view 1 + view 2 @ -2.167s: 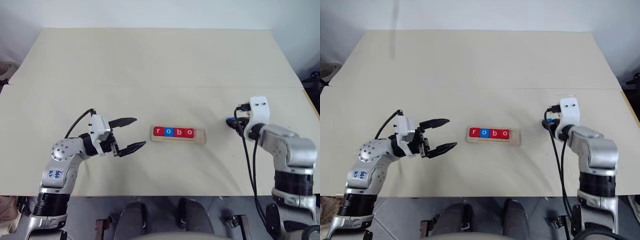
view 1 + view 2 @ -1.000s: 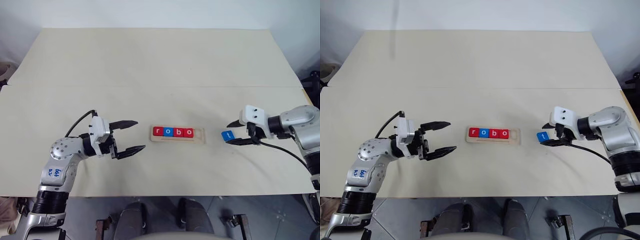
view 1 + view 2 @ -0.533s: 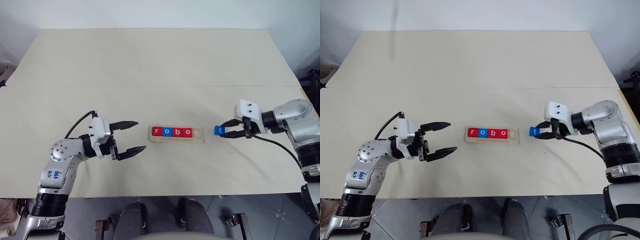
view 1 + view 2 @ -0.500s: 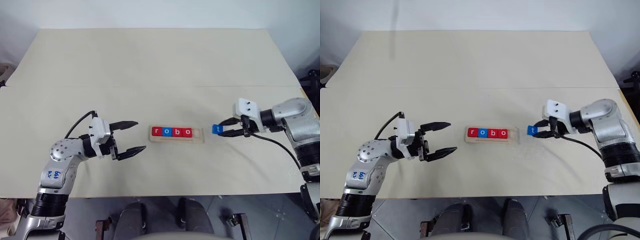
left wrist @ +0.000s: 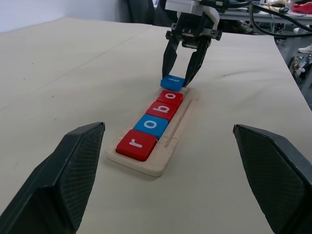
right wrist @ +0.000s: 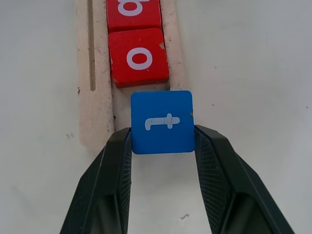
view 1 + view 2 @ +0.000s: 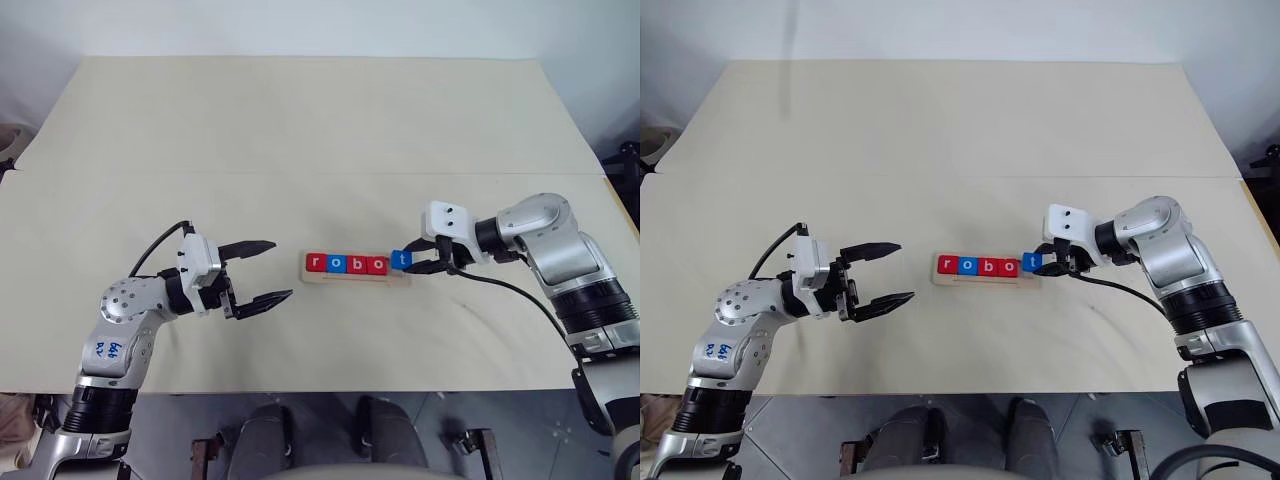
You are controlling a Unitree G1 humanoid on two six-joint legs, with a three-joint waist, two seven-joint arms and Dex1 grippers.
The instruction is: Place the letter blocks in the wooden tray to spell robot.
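The wooden tray lies at the table's middle. In its slot sit a red r, a blue o, a red b and a red o. My right gripper is shut on the blue t block, which it holds just above the tray's right end, beside the last red o. The left wrist view shows that block slightly raised over the slot. My left gripper stands open and empty, left of the tray and pointing at it.
The tray's narrow groove runs along the row of blocks. A seam crosses the beige table behind the tray. My right arm's black cable hangs over the table at the right.
My right gripper has carried the blue t block leftward from the table's right side to the tray's right end. My left arm has kept still.
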